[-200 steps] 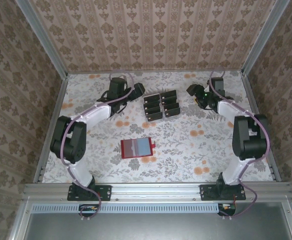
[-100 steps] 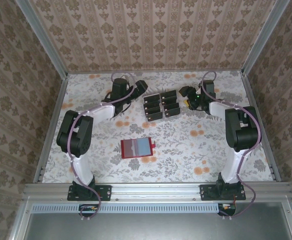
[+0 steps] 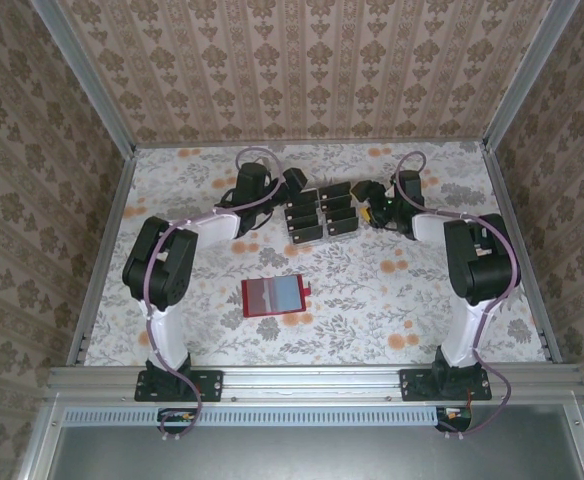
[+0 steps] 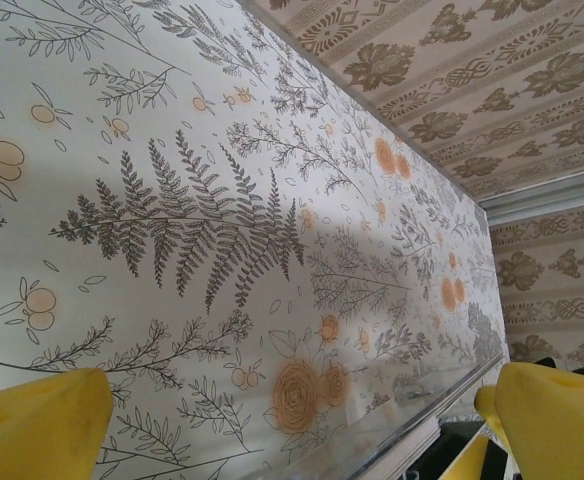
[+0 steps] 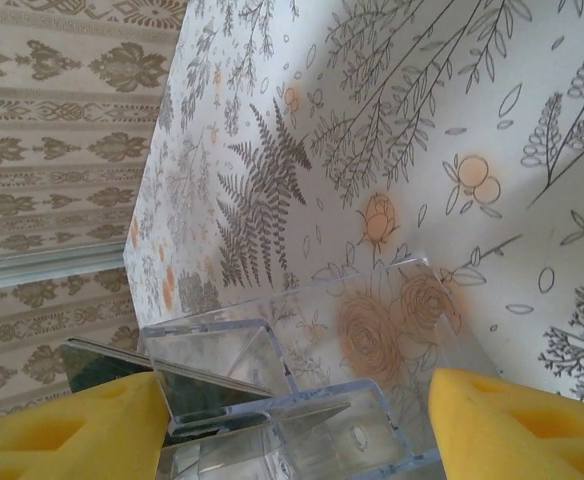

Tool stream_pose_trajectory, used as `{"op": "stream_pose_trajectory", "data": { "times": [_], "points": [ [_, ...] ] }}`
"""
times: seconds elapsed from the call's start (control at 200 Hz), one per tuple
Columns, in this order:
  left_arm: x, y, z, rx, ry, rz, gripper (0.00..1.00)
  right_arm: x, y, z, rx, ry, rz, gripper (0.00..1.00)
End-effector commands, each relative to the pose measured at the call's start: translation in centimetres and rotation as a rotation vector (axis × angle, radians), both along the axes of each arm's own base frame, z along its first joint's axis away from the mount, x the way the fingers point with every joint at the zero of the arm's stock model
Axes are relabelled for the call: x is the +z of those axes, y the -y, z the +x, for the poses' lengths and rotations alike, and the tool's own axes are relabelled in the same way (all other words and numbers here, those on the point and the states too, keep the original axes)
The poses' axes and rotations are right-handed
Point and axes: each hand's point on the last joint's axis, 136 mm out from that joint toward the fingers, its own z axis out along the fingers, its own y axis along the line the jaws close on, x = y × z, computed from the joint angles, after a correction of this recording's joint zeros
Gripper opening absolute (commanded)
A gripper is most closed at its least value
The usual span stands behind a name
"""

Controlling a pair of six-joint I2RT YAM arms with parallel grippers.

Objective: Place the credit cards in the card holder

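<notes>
Mid-table, red card holder (image 3: 273,296) unfolded, left tool (image 4: 294,420) released, right tool (image 5: 297,420) seemingly released

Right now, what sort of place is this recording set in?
Most likely a purpose-built robot test booth, not a real room: wallpapered panels box in a floral-covered table, bare aluminium framing edges it, and the left arm and right arm are bolted along the near rail.

Right claw (image 5: 297,425) spread, yellow pads (image 5: 72,430) flanking clear tray (image 5: 372,330) on floral table (image 5: 472,100).
</notes>
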Motion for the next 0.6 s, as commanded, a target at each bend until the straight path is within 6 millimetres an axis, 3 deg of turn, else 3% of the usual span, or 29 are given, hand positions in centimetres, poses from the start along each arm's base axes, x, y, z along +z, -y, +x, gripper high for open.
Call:
{"op": "stream_pose_trajectory", "data": {
  "times": [0.0, 0.185, 0.345, 0.5, 0.52, 0.595],
  "points": [
    [-0.3, 0.5, -0.4, -0.002, -0.005, -0.020, 1.00, -0.1, -1.2, -1.7, 0.018, -0.031, 0.027, 0.70],
    [-0.5, 0.8, -0.9, -0.011, -0.005, -0.011, 1.00, 0.2, -1.8, -3.4, 0.029, -0.026, 0.026, 0.70],
    [0.3, -0.1, -0.7, 0.002, 0.010, -0.005, 1.00, 2.2, 0.0, -4.8, 0.010, 0.023, -0.094, 0.70],
    [1.8, -2.7, -0.6, 0.027, 0.033, 0.016, 1.00, 5.7, 1.0, -6.6, 0.091, 0.078, -0.301, 0.70],
    [2.1, -4.2, 0.0, 0.054, 0.038, 0.017, 1.00, 5.8, 1.1, -7.0, 0.107, 0.078, -0.333, 0.70],
    [2.9, -6.1, -0.3, 0.071, 0.045, 0.026, 1.00, 6.8, 1.2, -7.9, 0.167, 0.095, -0.441, 0.70]
  ]
}}
